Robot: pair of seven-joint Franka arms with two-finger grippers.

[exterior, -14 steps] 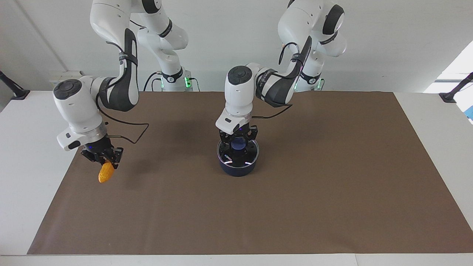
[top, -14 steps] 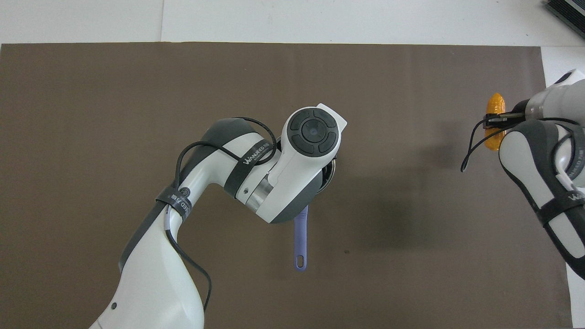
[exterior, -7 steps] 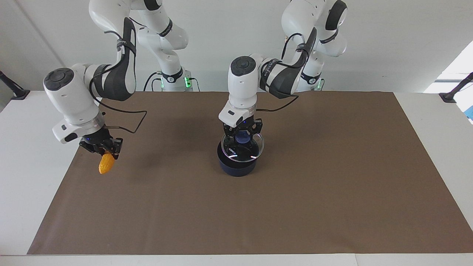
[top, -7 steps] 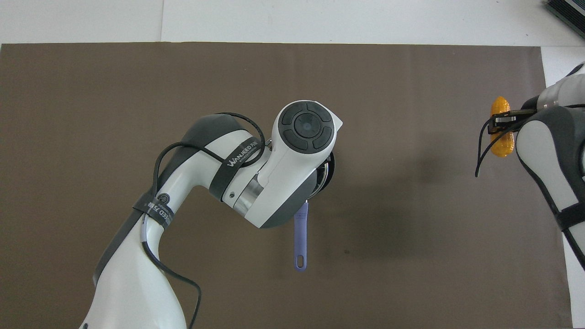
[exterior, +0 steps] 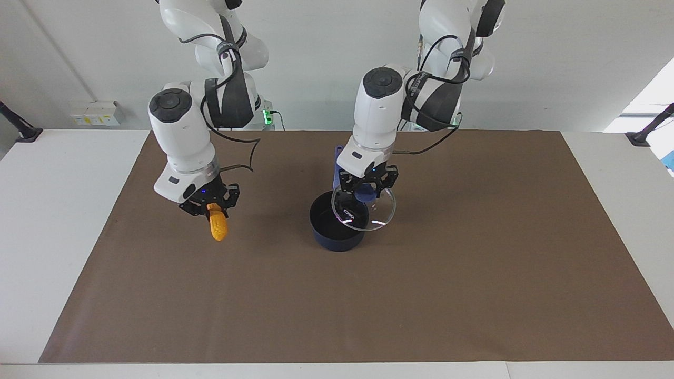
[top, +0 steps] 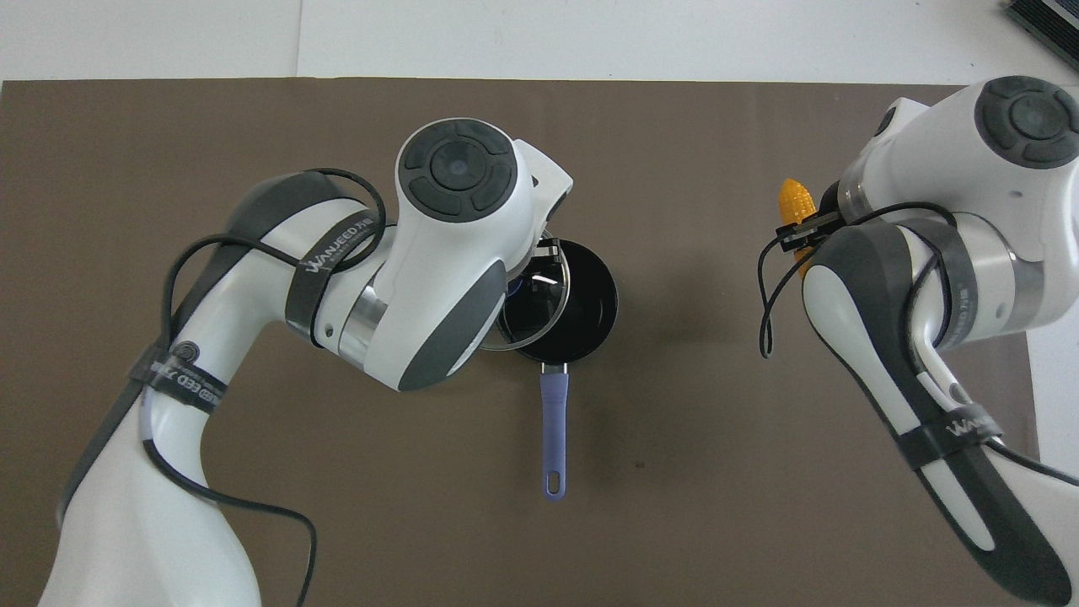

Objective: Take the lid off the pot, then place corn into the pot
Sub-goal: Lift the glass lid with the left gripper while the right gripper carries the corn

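Only readable text I can spot is "WANJEED" on the black strap (top: 333, 244) around the left arm, and again on the right arm's strap (top: 969, 427). The lid's (exterior: 363, 216) white mark is unreadable.

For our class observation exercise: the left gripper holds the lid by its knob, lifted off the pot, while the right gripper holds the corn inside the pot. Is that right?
Not quite. The right gripper holds the corn in the air above the mat, beside the pot, not inside it, as the facing view shows. The left gripper does hold the lid by its knob, lifted off.
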